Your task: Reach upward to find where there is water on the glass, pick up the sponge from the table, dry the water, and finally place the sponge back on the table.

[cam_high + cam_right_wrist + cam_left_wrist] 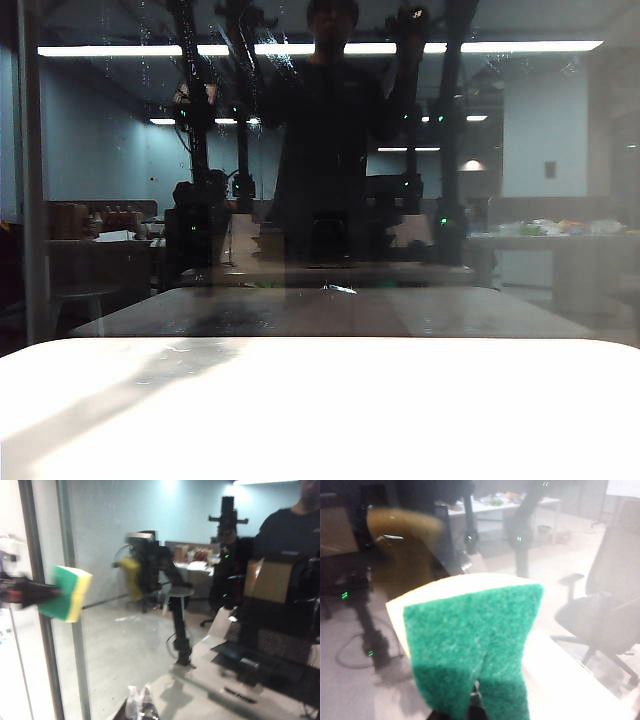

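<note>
The sponge [472, 650] fills the left wrist view with its green scouring face towards the camera and yellow foam behind. My left gripper [475, 714] is shut on its lower edge. In the right wrist view the same sponge [67, 592] hangs in the air on the left gripper [35, 591], close to the glass [115, 645]. My right gripper [140, 703] has its fingertips together and nothing between them. Water [145, 60] shows as dotted trails and smears high on the glass [560, 120]. The white table [320, 420] lies below. Neither arm shows directly in the exterior view.
A grey upright frame post [67, 680] of the pane stands next to the held sponge. The pane mirrors a person [330, 130], black arms and a blurred yellowish image of the sponge [131, 575]. An office chair [615, 605] shows in the left wrist view.
</note>
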You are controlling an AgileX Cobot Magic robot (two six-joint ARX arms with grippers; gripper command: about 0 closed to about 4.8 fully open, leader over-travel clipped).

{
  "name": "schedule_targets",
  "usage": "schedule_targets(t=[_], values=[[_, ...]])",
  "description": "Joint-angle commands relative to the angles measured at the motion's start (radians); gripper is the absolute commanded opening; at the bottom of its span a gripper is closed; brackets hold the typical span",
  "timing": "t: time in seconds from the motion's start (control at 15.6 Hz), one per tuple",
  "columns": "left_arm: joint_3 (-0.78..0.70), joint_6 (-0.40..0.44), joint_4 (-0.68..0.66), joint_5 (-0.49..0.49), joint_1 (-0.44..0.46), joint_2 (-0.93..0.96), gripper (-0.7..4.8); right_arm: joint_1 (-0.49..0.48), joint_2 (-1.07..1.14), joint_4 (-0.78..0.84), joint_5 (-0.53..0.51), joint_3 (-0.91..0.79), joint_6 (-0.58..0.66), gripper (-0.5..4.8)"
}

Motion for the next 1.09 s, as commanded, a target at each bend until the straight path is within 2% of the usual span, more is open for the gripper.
schedule_targets(t=[0.06,0.26,0.39,0.45,0.58,0.71,0.84,0.9,1.09], values=[[0.006,0.005,-0.09,0.009,-0.001,-0.077,-0.05,0.002,-0.018,-0.034,0.062,0.004,0.0,-0.01],[-0.013,0.027,-0.186,0.006,0.0,-0.156,-0.05,0.002,-0.04,-0.055,0.072,0.004,0.0,-0.01],[-0.129,0.026,-0.186,0.01,-0.001,-0.232,-0.05,0.003,-0.063,-0.064,0.072,0.004,0.0,-0.01],[-0.236,0.026,-0.183,0.01,-0.001,-0.291,-0.05,0.003,-0.075,-0.072,0.076,0.002,0.0,-0.01],[-0.642,0.026,-0.079,0.014,-0.002,-0.517,-0.05,0.027,-0.121,-0.105,0.159,-0.029,-0.013,-0.01],[-0.875,0.027,-0.016,0.035,-0.018,-0.66,-0.05,0.071,-0.166,-0.142,0.232,-0.097,-0.058,-0.02],[-1.155,0.013,0.104,0.046,-0.025,-0.857,-0.05,0.104,-0.261,-0.151,0.255,-0.267,-0.079,-0.02],[-1.258,-0.016,0.154,0.059,-0.025,-0.935,-0.05,0.104,-0.305,-0.15,0.255,-0.349,-0.078,-0.02],[-1.441,-0.053,0.198,0.082,-0.025,-1.076,-0.05,0.104,-0.412,-0.15,0.256,-0.53,-0.078,-0.02]])
